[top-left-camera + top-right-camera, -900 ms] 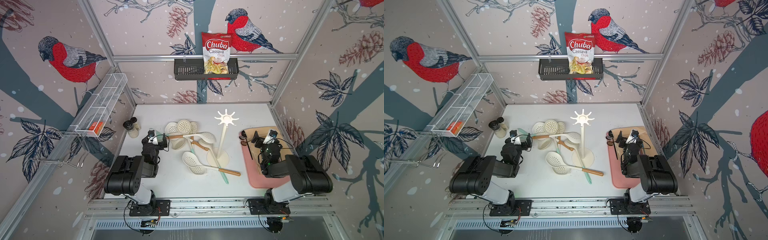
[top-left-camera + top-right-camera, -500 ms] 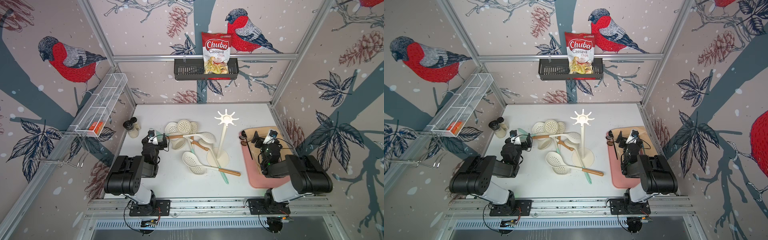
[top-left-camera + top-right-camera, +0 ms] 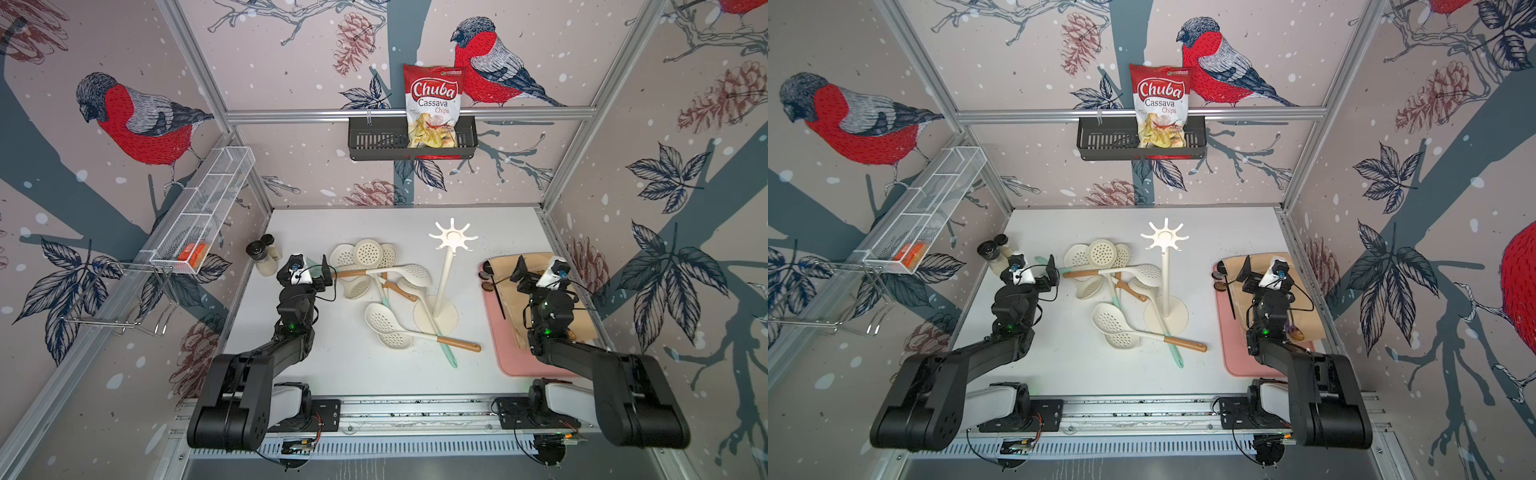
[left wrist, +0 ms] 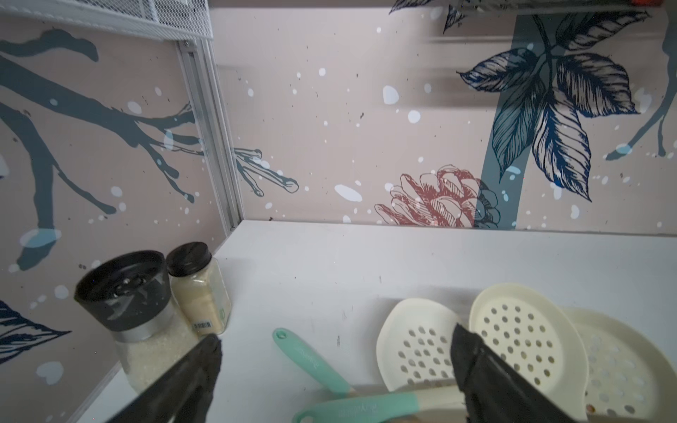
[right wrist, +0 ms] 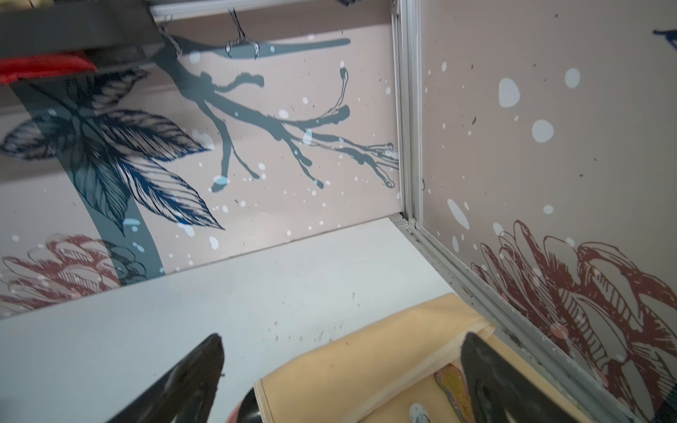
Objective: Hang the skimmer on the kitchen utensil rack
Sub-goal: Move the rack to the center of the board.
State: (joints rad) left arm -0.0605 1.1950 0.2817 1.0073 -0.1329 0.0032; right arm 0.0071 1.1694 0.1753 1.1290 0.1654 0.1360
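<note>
1 kitchen utensil rack [image 3: 444,282], about 8 skimmers [image 3: 380,320]; left gripper [image 4: 335,337] and right gripper [image 5: 342,338] wide open, empty.

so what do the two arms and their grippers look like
The left arm and right arm are black with boxy links, white base joints, a green light midway and thin black cables by the wrist, plus a white camera pod. The left gripper and right gripper have tapered black fingers.
</note>
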